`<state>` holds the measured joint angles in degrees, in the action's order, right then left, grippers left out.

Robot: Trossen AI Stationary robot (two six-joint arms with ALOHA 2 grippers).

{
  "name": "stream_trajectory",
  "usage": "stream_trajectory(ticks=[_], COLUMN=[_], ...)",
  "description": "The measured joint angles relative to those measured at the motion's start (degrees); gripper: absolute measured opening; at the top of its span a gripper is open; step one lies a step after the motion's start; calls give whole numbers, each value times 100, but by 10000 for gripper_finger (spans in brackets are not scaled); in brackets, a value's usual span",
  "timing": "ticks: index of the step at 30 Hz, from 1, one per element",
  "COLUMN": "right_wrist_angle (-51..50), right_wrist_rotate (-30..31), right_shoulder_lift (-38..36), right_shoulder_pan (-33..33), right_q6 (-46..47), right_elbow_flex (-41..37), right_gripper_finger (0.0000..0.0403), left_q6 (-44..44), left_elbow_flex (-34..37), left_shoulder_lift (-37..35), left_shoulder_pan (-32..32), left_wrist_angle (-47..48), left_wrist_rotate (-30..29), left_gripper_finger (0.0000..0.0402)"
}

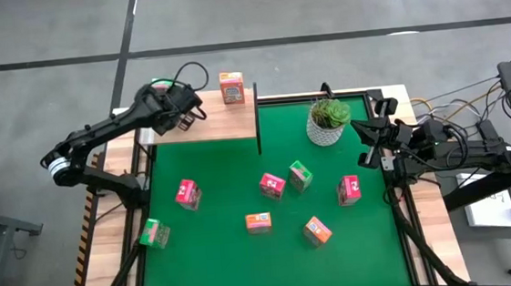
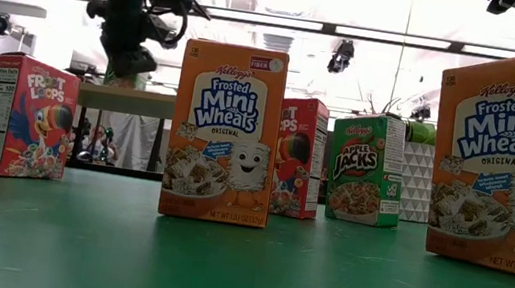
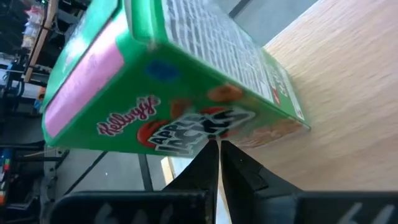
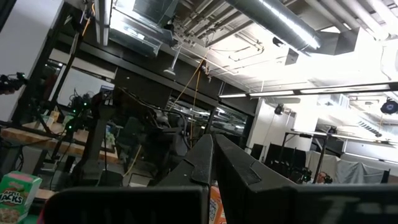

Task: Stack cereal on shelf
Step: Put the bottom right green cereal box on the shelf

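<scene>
Green felt table with wood shelf point(image 1: 203, 120) at back: left gripper point(image 1: 183, 110) over shelf, fingers pinched together, gripping nothing, green cereal box point(image 3: 168, 81) standing just ahead; light, stiff, crushable cardboard, likely best pinched across narrow sides; right gripper point(image 1: 370, 148) parked, closed.

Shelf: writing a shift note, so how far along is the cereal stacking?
Done: one orange box stands on the shelf. In hand: the left end effector, shut, is at a green box on the shelf plank. Left: seven boxes stand on the green mat. The right end effector waits, shut, beside the plant pot.
</scene>
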<state>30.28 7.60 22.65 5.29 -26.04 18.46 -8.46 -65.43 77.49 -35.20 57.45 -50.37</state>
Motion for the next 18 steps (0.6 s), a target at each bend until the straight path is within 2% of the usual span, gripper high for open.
stream_trajectory(ticks=[9, 18], right_wrist_angle=[0, 0], right_wrist_rotate=[1, 2], right_shoulder_lift=[0, 0], right_shoulder_pan=[0, -1], right_q6=[-4, 7], right_elbow_flex=[0, 0], right_gripper_finger=[9, 9], left_q6=[-153, -108], left_elbow_flex=[0, 0], left_shoulder_lift=[0, 16], left_shoulder_pan=[4, -135], left_wrist_angle=[-65, -117], left_wrist_rotate=[290, 291], left_gripper_finger=[1, 1])
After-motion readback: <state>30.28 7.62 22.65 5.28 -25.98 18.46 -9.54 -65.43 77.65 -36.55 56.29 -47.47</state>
